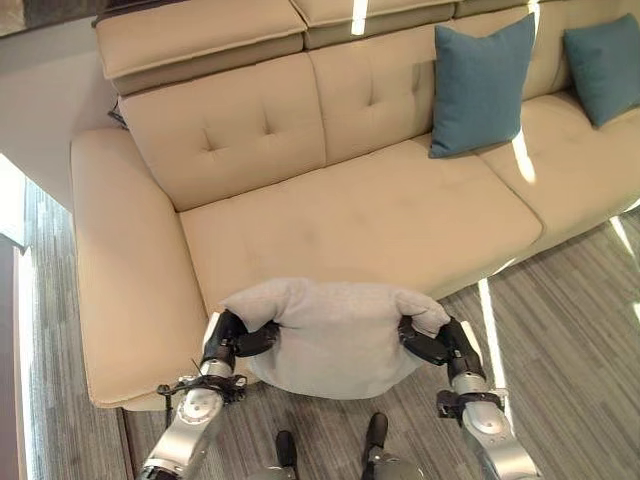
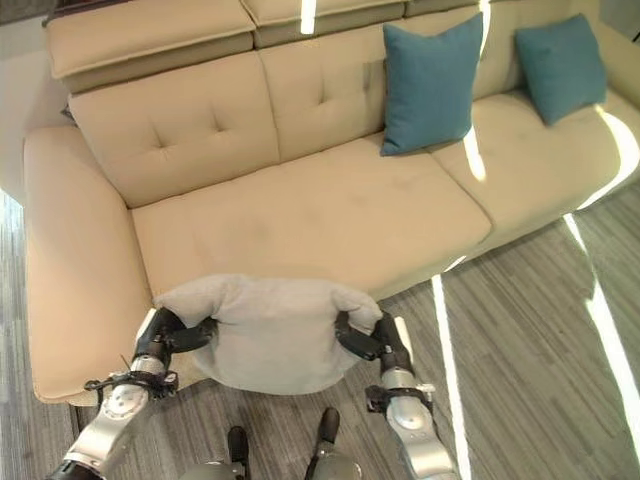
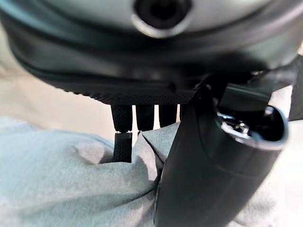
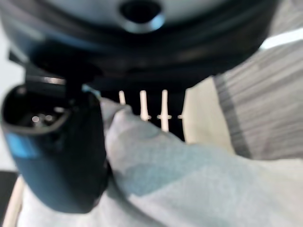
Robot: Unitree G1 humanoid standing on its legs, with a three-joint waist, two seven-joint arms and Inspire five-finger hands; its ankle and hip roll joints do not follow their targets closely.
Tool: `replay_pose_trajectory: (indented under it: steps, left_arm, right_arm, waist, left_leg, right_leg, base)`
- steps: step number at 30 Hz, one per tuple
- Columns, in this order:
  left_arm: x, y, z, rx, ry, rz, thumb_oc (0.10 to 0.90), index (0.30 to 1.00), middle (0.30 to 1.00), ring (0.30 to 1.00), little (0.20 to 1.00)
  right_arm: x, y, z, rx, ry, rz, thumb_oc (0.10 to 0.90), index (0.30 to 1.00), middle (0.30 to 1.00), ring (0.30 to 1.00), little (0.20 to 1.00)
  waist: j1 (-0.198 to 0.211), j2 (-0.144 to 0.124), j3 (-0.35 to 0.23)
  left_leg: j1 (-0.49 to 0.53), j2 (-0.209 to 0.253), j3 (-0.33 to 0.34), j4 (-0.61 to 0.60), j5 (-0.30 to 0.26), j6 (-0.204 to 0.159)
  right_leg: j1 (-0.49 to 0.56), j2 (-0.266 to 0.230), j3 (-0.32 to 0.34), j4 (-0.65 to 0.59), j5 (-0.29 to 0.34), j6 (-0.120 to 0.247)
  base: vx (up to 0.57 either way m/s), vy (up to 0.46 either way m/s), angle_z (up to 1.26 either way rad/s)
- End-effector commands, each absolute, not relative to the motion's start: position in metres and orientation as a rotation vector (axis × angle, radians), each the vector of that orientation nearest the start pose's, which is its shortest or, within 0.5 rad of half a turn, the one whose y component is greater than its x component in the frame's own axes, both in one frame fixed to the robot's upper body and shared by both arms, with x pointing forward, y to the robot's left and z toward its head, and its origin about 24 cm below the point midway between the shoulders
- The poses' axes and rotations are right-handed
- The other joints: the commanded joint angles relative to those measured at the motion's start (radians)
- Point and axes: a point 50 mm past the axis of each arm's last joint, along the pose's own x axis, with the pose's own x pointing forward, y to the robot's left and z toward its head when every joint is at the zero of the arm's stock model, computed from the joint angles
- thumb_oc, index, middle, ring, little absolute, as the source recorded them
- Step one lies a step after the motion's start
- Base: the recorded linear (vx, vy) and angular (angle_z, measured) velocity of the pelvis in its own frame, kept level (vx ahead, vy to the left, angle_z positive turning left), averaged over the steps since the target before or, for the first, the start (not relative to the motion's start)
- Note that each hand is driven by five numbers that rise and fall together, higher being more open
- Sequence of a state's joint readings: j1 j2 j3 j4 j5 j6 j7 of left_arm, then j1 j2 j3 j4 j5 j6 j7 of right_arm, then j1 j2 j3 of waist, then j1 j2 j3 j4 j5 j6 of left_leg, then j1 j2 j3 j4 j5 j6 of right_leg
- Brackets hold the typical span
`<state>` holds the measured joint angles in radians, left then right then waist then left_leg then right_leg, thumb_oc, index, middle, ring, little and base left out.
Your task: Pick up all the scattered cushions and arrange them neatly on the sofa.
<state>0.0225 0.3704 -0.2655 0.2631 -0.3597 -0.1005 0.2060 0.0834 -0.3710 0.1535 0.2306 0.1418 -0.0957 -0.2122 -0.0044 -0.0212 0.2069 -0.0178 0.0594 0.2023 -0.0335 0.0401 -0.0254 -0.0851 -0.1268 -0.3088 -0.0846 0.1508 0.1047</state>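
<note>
Nearest the robot, a pale grey cushion [image 1: 335, 335] hangs between the two hands, above the floor [image 1: 560, 330] and just in front of the sofa's [image 1: 380, 215] seat edge. It looks soft and light: the fabric bunches and dents where it is gripped, and its lower edge sags in a curve. Such a thing should not slip easily, but it will flop and fold, so the upper corners or side edges seem the sensible places to hold it, as here, one hand at each side to keep it spread flat.

The left hand [image 1: 232, 338] has its fingers [image 3: 122, 142] curled into the cloth at the cushion's left upper corner, thumb on the near face, pinching a fold between them. The right hand [image 1: 432, 342] does the same at the right upper corner: its fingers [image 4: 142, 106] lie behind the fabric and the thumb presses the front, so the corner is pinched rather than cupped. Neither hand is spread.

Beyond the cushion lies the beige seat, bare on the left and middle. Farther back a teal cushion [image 1: 482, 85] stands upright against the backrest, and a second teal cushion [image 1: 603, 65] leans at the far right
</note>
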Motion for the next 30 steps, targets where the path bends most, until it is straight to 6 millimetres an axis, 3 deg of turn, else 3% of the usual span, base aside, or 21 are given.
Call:
replay_pose_trajectory:
  steps: [1, 5, 6, 8, 11, 14, 16, 17, 18, 20, 24, 30]
  left_arm:
    - [0.262, 0.146, 0.048, -0.027, -0.097, -0.153, 0.4, 0.3, 0.3, 0.3, 0.3]
    - [0.264, 0.14, 0.049, -0.048, -0.097, -0.165, 0.4, 0.3, 0.3, 0.3, 0.3]
    - [0.263, 0.136, 0.045, -0.043, -0.077, -0.184, 0.4, 0.3, 0.3, 0.3, 0.3]
    - [0.265, 0.136, 0.044, -0.03, -0.065, -0.185, 0.4, 0.3, 0.3, 0.3, 0.3]
    - [0.263, 0.139, 0.044, -0.024, -0.068, -0.181, 0.4, 0.3, 0.3, 0.3, 0.3]
    - [0.261, 0.145, 0.043, -0.004, -0.063, -0.168, 0.4, 0.3, 0.3, 0.3, 0.3]
    - [0.261, 0.151, 0.046, 0.011, -0.072, -0.155, 0.4, 0.3, 0.3, 0.3, 0.3]
    - [0.261, 0.154, 0.047, 0.014, -0.08, -0.146, 0.4, 0.3, 0.3, 0.3, 0.3]
    - [0.261, 0.155, 0.049, 0.011, -0.089, -0.14, 0.4, 0.3, 0.3, 0.3, 0.3]
    - [0.261, 0.154, 0.049, -0.002, -0.091, -0.135, 0.4, 0.3, 0.3, 0.3, 0.3]
    - [0.262, 0.149, 0.048, -0.02, -0.093, -0.144, 0.4, 0.3, 0.3, 0.3, 0.3]
    - [0.26, 0.145, 0.046, -0.044, -0.084, -0.159, 0.4, 0.3, 0.3, 0.3, 0.3]
  right_arm:
    - [0.252, -0.201, 0.057, -0.221, -0.156, -0.073, 0.4, 0.3, 0.3, 0.3, 0.3]
    - [0.254, -0.207, 0.058, -0.238, -0.15, -0.092, 0.4, 0.3, 0.3, 0.3, 0.3]
    - [0.252, -0.211, 0.057, -0.24, -0.142, -0.109, 0.4, 0.3, 0.3, 0.3, 0.3]
    - [0.252, -0.211, 0.055, -0.238, -0.133, -0.123, 0.4, 0.3, 0.3, 0.3, 0.3]
    - [0.252, -0.207, 0.05, -0.224, -0.116, -0.118, 0.4, 0.3, 0.3, 0.3, 0.3]
    - [0.253, -0.201, 0.048, -0.215, -0.111, -0.097, 0.4, 0.3, 0.3, 0.3, 0.3]
    - [0.257, -0.193, 0.049, -0.207, -0.114, -0.067, 0.4, 0.3, 0.3, 0.3, 0.3]
    - [0.258, -0.19, 0.05, -0.196, -0.12, -0.057, 0.4, 0.3, 0.3, 0.3, 0.3]
    - [0.257, -0.189, 0.05, -0.192, -0.122, -0.055, 0.4, 0.3, 0.3, 0.3, 0.3]
    - [0.258, -0.189, 0.05, -0.195, -0.124, -0.055, 0.4, 0.3, 0.3, 0.3, 0.3]
    - [0.257, -0.196, 0.049, -0.203, -0.118, -0.089, 0.4, 0.3, 0.3, 0.3, 0.3]
    - [0.254, -0.206, 0.047, -0.205, -0.108, -0.113, 0.4, 0.3, 0.3, 0.3, 0.3]
  waist:
    - [-0.004, -0.027, -0.057]
    - [-0.002, -0.022, -0.037]
    - [-0.007, -0.033, -0.044]
    - [-0.007, -0.029, -0.055]
    - [0.008, -0.03, -0.064]
    - [0.034, -0.038, -0.082]
    - [0.029, -0.029, -0.065]
    - [0.025, -0.016, -0.054]
    - [0.025, -0.01, -0.053]
    - [0.019, -0.007, -0.052]
    - [-0.011, -0.033, -0.05]
    - [-0.011, -0.044, -0.078]
  left_leg:
    - [-0.095, 0.024, -0.097, 0.401, -0.162, -0.043]
    - [-0.201, 0.017, -0.151, 0.519, -0.129, -0.048]
    - [-0.232, 0.008, -0.12, 0.418, -0.151, -0.034]
    - [-0.259, 0.006, -0.051, 0.28, -0.086, -0.027]
    - [-0.254, -0.014, -0.075, 0.223, -0.064, -0.024]
    - [-0.175, -0.048, -0.072, 0.164, -0.095, 0.014]
    - [-0.134, -0.053, -0.069, 0.143, -0.1, 0.045]
    - [-0.119, -0.05, -0.079, 0.137, -0.103, 0.056]
    - [-0.096, -0.058, -0.09, 0.125, -0.113, 0.06]
    - [-0.077, -0.063, -0.106, 0.113, -0.119, 0.057]
    - [-0.06, -0.099, -0.175, 0.124, -0.142, 0.047]
    - [-0.066, -0.077, -0.198, 0.164, -0.151, -0.003]
  right_leg:
    - [0.014, 0.012, 0.046, 0.11, -0.164, 0.006]
    - [0.044, 0.034, 0.039, 0.089, -0.192, -0.025]
    - [0.06, 0.029, 0.029, 0.071, -0.201, -0.015]
    - [0.075, 0.042, 0.025, 0.055, -0.207, -0.01]
    - [0.09, 0.061, 0.044, 0.065, -0.23, -0.005]
    - [0.082, 0.018, 0.051, 0.19, -0.256, 0.036]
    - [0.005, -0.02, 0.071, 0.378, -0.219, 0.08]
    - [-0.039, -0.027, 0.083, 0.456, -0.208, 0.088]
    - [-0.068, -0.032, 0.091, 0.456, -0.214, 0.08]
    - [-0.086, -0.019, 0.114, 0.39, -0.22, 0.064]
    - [-0.096, 0.033, 0.273, 0.181, -0.159, 0.062]
    - [-0.004, 0.045, 0.216, 0.086, -0.149, 0.032]
  base:
    - [0.06, -0.234, 0.25]
    - [0.09, -0.172, 0.4]
    - [0.19, -0.022, 0.17]
    - [0.24, 0.041, 0.38]
    - [0.23, 0.117, -0.27]
    - [0.25, 0.238, -0.71]
    - [0.11, 0.217, -0.2]
    - [0.11, 0.144, 0.19]
    - [0.14, 0.086, 0.47]
    - [0.14, -0.019, 0.54]
    - [0.14, -0.131, 0.69]
    - [0.09, -0.185, 0.69]
